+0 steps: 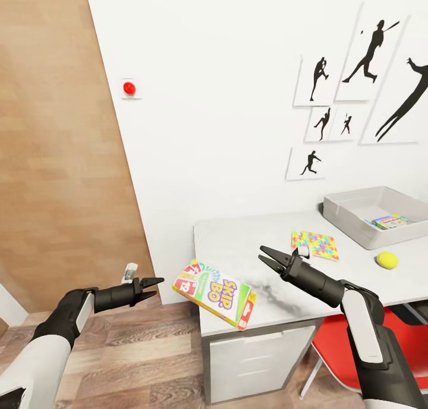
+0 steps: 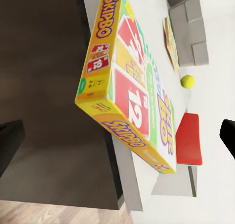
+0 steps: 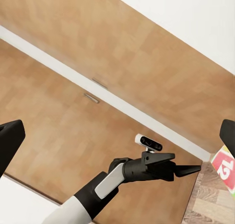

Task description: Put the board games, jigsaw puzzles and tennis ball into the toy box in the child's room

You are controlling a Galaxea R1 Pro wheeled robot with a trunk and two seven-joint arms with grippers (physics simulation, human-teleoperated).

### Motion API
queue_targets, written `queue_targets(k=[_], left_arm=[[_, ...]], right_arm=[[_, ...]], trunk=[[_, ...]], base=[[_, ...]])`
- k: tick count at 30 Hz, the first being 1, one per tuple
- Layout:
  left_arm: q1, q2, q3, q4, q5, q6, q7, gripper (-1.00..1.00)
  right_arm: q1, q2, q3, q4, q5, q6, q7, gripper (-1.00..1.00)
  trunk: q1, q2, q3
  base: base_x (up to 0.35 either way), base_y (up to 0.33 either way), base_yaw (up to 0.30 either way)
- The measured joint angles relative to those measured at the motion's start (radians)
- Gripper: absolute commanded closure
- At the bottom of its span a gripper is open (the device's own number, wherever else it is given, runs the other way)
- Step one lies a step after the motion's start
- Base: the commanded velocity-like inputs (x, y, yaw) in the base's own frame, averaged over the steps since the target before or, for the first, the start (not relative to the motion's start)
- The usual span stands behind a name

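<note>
Table (image 1: 356, 278) edge: Skip-Bo box (image 1: 215, 292) overhanging; wrist cam shows top and sides.

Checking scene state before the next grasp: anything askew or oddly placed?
Yes. The Skip-Bo box hangs tilted off the table front-left corner, one end past the edge. Neither the left tool nor the right tool holds it; both are open. It looks unlikely to fall.
</note>
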Motion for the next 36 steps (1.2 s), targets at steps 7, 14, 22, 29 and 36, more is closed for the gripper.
queue_targets(k=[7, 14, 22, 29, 36], left_arm=[[0.0, 0.0, -0.001, 0.0, -0.002, 0.0, 0.0, -1.0], [0.0, 0.0, -0.001, 0.0, 0.0, 0.0, 0.0, -1.0], [0.0, 0.0, -0.001, 0.0, 0.0, 0.0, 0.0, -1.0], [0.0, 0.016, 0.0, 0.0, 0.001, 0.0, 0.0, -1.0], [0.0, 0.032, 0.001, 0.0, 0.001, 0.001, -0.001, -1.0]], right_arm=[[0.0, 0.0, 0.0, 0.0, 0.0, 0.0, 0.0, -1.0], [0.0, 0.0, 0.0, 0.0, 0.0, 0.0, 0.0, -1.0], [0.0, 0.0, 0.001, 0.0, 0.0, 0.0, 0.0, -1.0], [0.0, 0.0, 0.001, 0.0, 0.0, 0.0, 0.0, -1.0], [0.0, 0.0, 0.0, 0.0, 0.0, 0.0, 0.0, -1.0]], trunk=[[0.0, 0.0, 0.0], [0.0, 0.0, 0.0], [0.0, 0.0, 0.0], [0.0, 0.0, 0.0], [0.0, 0.0, 0.0]], base=[[0.0, -0.094, 0.0], [0.0, -0.059, 0.0], [0.0, -0.153, 0.0], [0.0, -0.025, 0.0], [0.003, 0.0, 0.0]])
